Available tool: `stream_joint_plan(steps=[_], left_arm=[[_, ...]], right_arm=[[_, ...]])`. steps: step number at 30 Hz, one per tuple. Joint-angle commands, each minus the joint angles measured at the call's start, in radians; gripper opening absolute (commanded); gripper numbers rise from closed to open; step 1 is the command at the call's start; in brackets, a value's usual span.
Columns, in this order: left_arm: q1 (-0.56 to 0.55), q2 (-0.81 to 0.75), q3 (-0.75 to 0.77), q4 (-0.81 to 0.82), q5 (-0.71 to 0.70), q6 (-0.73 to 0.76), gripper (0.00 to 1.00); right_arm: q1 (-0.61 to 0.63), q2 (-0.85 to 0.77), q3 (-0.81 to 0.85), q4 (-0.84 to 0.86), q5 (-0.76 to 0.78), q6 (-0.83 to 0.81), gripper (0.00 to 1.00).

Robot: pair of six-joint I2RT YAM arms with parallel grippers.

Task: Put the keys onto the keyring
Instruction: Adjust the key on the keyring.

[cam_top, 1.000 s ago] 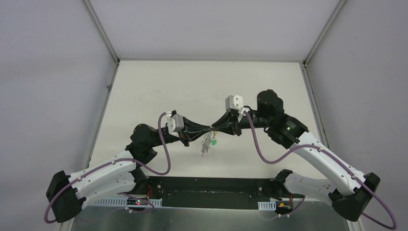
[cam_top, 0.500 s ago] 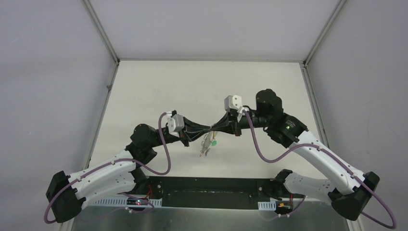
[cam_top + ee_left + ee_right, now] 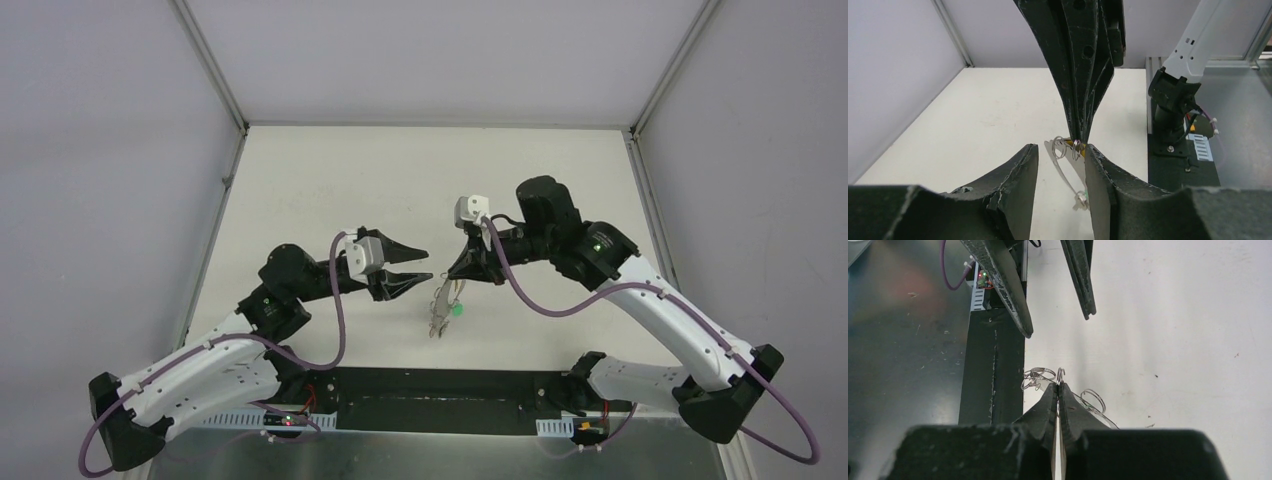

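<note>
Right gripper [image 3: 455, 279] pressed shut, pinching the keyring [image 3: 1060, 167] at its top; loop dangles above table [image 3: 300, 190]. Left gripper [image 3: 429, 263] spread, empty, just beside. Keys [image 3: 438, 321] hang bunched below, green tag showing. Whether all are threaded: can't tell.

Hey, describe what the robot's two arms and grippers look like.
The left arm and right arm have white lower links with black joints and bases. A purple cable loops along each. The left gripper and right gripper have black, tapered, pointed fingers, with a white camera box at each wrist.
</note>
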Motion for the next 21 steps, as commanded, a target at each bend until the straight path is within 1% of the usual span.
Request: stream_joint_plan(steps=[1, 3, 5, 10, 13, 17, 21], left_arm=[[-0.010, 0.014, 0.127, -0.302, 0.038, 0.129, 0.40], [-0.009, 0.038, 0.161, -0.364, 0.058, 0.138, 0.41], [-0.010, 0.065, 0.182, -0.386, 0.084, 0.138, 0.42], [-0.009, 0.128, 0.210, -0.392, 0.135, 0.110, 0.44], [-0.010, 0.172, 0.227, -0.389, 0.165, 0.107, 0.43], [-0.010, 0.217, 0.232, -0.356, 0.188, 0.103, 0.41], [-0.010, 0.240, 0.210, -0.270, 0.181, 0.076, 0.37]], right_arm=[[0.004, 0.039, 0.137, -0.153, 0.026, -0.068, 0.00], [0.004, 0.071, 0.167, -0.205, 0.036, -0.079, 0.00], [0.004, 0.094, 0.192, -0.246, 0.039, -0.088, 0.00], [0.004, 0.139, 0.236, -0.317, 0.034, -0.092, 0.00], [0.005, 0.154, 0.250, -0.326, 0.027, -0.083, 0.00], [0.005, 0.162, 0.256, -0.325, 0.021, -0.075, 0.00], [0.004, 0.163, 0.255, -0.314, 0.015, -0.063, 0.00]])
